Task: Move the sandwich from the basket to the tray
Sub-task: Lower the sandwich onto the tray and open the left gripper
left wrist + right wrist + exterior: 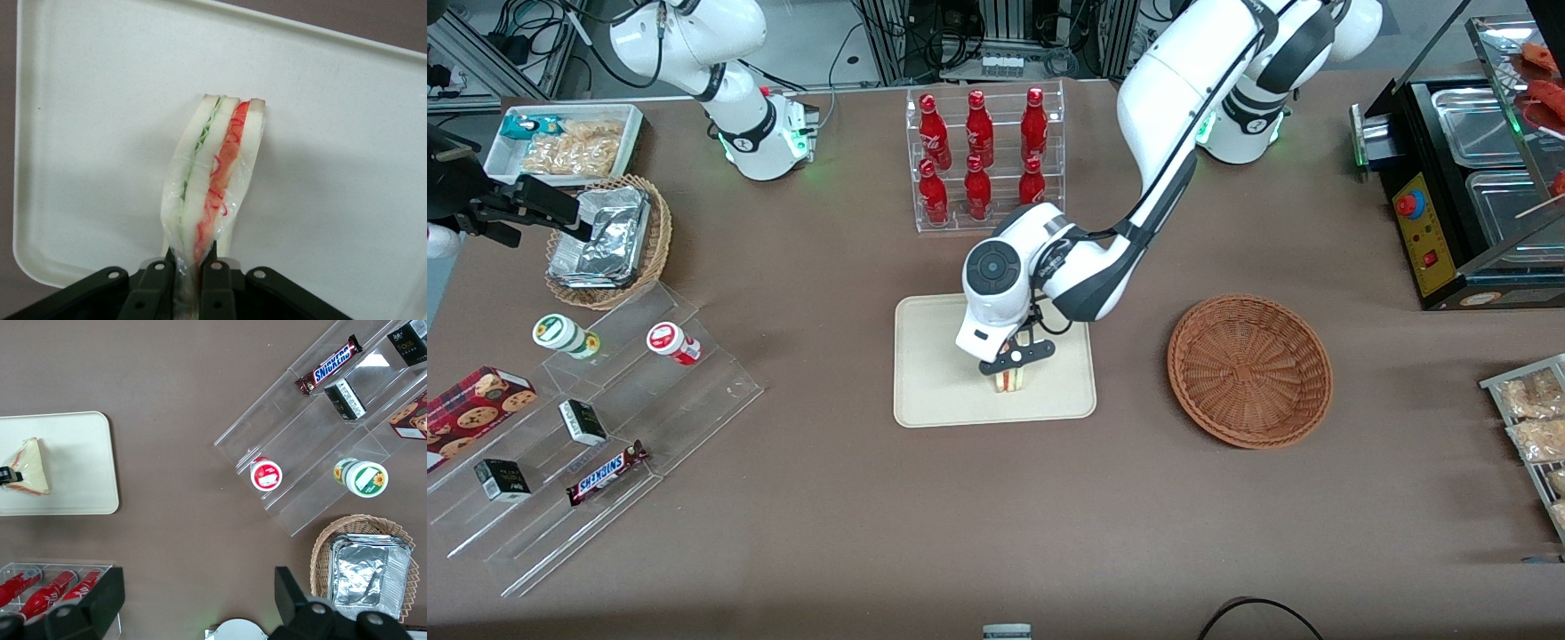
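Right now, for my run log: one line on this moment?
end effector: shut on sandwich | sandwich: over tray | basket: empty | release: not yet

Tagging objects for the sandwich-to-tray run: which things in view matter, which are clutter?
Job:
sandwich, clamped upright over the tray
tray
basket, toward the working arm's end
gripper, shut on the sandwich

Clutter:
red bottles in their rack
foil packets
Snickers bar
cookie box
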Robot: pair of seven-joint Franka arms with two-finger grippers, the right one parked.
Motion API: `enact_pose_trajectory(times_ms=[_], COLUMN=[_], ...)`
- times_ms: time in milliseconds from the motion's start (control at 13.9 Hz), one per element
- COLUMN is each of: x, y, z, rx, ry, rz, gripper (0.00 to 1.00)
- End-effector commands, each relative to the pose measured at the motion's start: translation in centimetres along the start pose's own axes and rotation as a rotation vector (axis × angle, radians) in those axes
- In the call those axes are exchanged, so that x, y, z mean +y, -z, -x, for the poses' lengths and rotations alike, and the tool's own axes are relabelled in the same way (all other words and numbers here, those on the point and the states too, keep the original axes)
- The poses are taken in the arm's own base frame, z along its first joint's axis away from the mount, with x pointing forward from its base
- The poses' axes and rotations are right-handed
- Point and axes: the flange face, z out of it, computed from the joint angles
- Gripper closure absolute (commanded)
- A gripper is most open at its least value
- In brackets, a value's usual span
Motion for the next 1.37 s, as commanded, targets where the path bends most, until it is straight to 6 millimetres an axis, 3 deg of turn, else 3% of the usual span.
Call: enact_pose_trajectory(times_ms=[0, 72, 144, 216, 288, 505, 649, 793, 937, 1225, 1297], x=[1.0, 1.2, 1.4, 1.4, 1.4, 1.4, 1.3, -0.8, -2.4, -6.3, -7.1], y=[0.1, 0.4, 0.4, 0.3, 0.4, 1.9, 5.1, 9.2, 11.6, 15.0, 15.6], z=[0.3, 0.4, 0.4, 0.5, 0.6, 0.6, 0.9, -0.9, -2.3, -5.5, -5.6], rx=[0.024, 0.026, 0.026, 0.031, 0.032, 0.087, 0.195, 0.202, 0.188, 0.054, 0.024], ry=[0.007, 0.007, 0.011, 0.017, 0.042, 0.005, -0.048, -0.016, 0.006, 0.121, 0.134], rz=[0.002, 0.011, 0.023, 0.021, 0.022, 0.012, -0.005, -0.017, -0.008, 0.037, 0.03], gripper=[0.98, 0.94, 0.75, 0.21, 0.0, 0.0, 0.0, 0.0, 0.0, 0.0, 0.0])
